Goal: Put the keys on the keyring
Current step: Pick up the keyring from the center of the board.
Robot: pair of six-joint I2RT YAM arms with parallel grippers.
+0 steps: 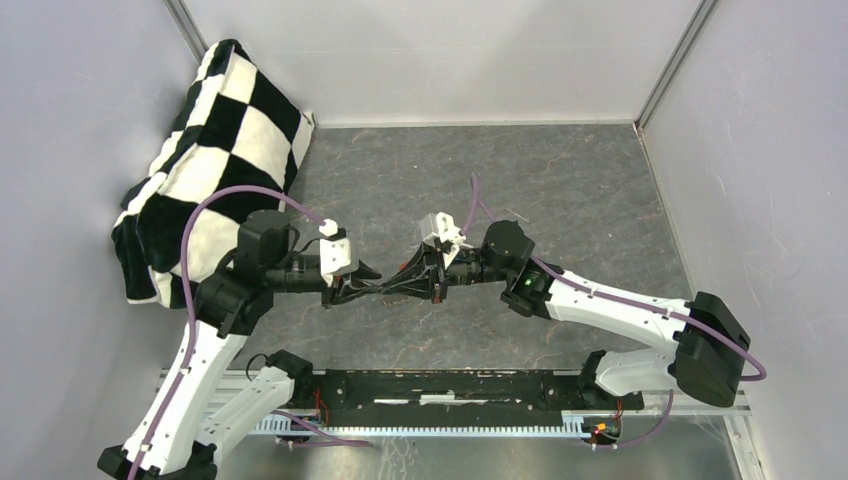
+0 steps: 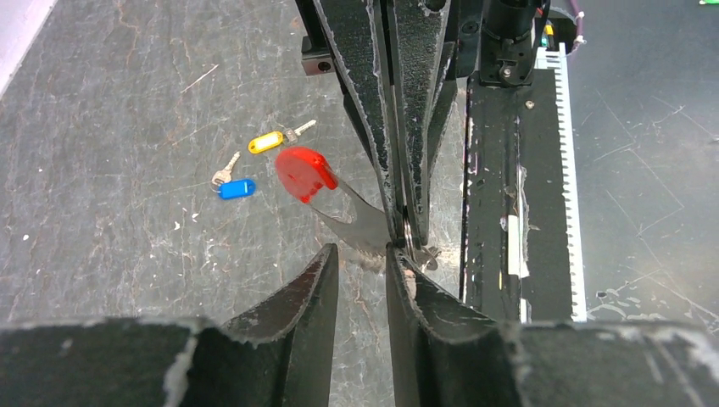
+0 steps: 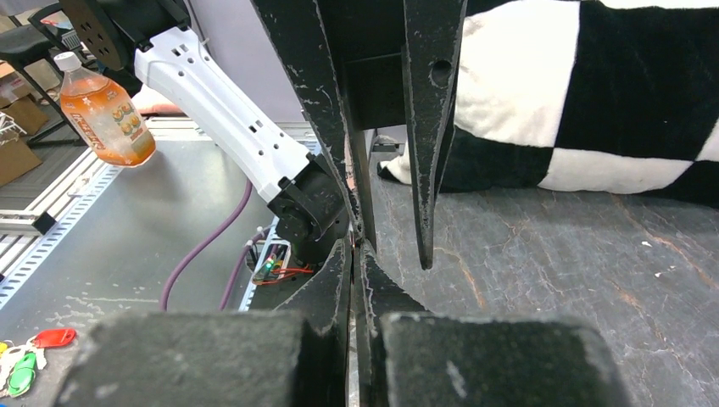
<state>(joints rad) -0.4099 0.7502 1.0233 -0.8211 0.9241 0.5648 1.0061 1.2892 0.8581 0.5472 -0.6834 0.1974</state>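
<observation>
Two keys lie close together on bare table (image 2: 110, 170), the yellow-capped key (image 2: 264, 142) and the blue-capped key (image 2: 236, 188), well apart from the black rail (image 2: 496, 212) along its near edge. The right end effector (image 2: 403, 237), pressed together, pinches the grey metal end of the red keyring (image 2: 305, 174), which hangs above the table beside them. The left end effector (image 2: 360, 259) is spread, its tips just below that metal end. In the top view the arms hide the keys and most of the keyring.

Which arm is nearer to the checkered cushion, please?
Left. The left arm lies right beside the checkered cushion; the right arm reaches in from the opposite side.
</observation>
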